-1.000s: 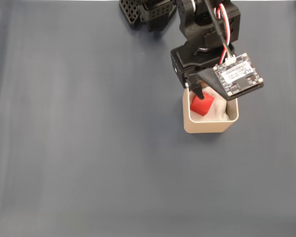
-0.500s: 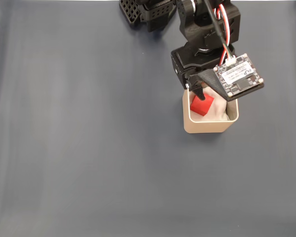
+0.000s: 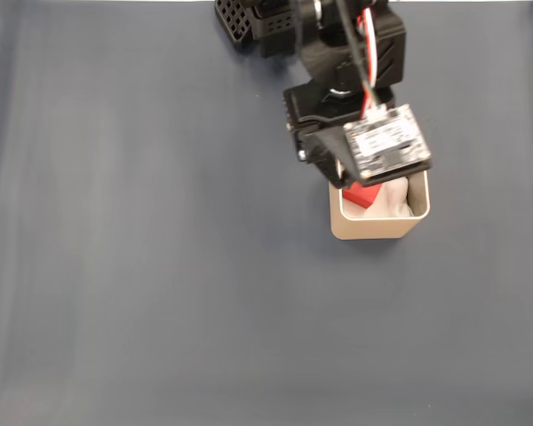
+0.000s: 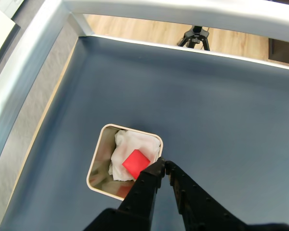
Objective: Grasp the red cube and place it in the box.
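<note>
Now red cube on padding inside box — gripper just beside, fingertips together, empty

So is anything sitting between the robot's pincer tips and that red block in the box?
In the wrist view, nothing: the gripper tips hang right beside the red cube, which lies on the white padding inside the box.

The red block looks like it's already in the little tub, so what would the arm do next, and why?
Probably pull back toward its base and rest. The red cube lies on the white padding inside the box, free of the gripper, whose fingers are shut, empty and up above the box's rim in the wrist view. Nothing seems left to carry, so retreating looks sensible.
</note>
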Controlling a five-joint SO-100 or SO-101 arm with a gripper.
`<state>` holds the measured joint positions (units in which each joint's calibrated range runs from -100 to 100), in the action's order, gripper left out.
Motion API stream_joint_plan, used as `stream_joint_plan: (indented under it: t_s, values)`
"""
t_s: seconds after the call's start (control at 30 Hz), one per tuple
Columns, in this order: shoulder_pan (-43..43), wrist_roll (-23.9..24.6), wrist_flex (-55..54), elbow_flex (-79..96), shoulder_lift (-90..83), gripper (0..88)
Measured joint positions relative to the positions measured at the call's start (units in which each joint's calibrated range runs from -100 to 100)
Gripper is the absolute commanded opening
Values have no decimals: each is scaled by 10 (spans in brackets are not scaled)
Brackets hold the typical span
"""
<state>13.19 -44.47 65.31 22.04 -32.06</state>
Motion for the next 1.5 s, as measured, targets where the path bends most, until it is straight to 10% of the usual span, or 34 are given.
stream_joint_plan:
  t_s: [1.5]
  values:
    - [-126, -15, -123, 670, -501, 2]
